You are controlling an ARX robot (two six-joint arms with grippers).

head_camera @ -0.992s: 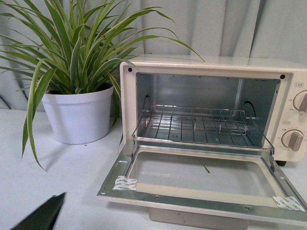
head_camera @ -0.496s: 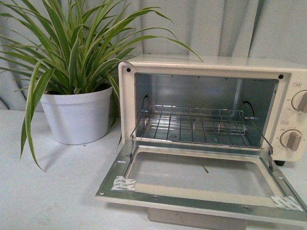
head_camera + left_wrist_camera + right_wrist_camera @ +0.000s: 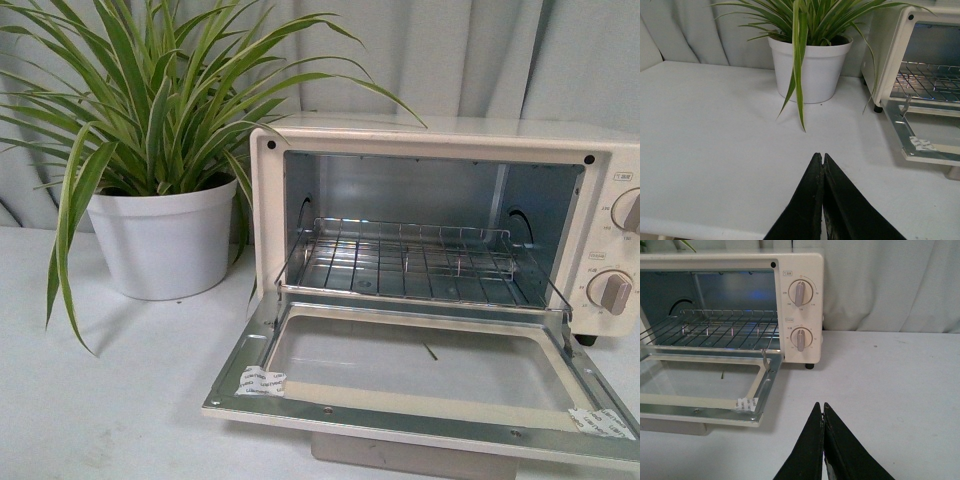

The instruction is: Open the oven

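The cream-white oven point(image 3: 600, 160) stands on the white table with its glass door point(image 3: 410, 375) folded down flat and open. The wire rack point(image 3: 410, 262) and metal interior show inside. Two round knobs point(image 3: 798, 293) sit on its right panel. The oven also shows in the left wrist view point(image 3: 890, 55) and the right wrist view point(image 3: 730, 262). My left gripper point(image 3: 820, 157) is shut and empty above the table, to the left of the oven. My right gripper point(image 3: 821, 406) is shut and empty, off the door's right corner. Neither gripper shows in the front view.
A spider plant in a white pot point(image 3: 160, 240) stands just left of the oven, its leaves hanging over the table point(image 3: 100, 400); the pot also shows in the left wrist view point(image 3: 810, 70). Grey curtains point(image 3: 450, 50) hang behind.
The dark tip of my left gripper at the front view's lower left two seconds ago has left that view. The oven door stays down.
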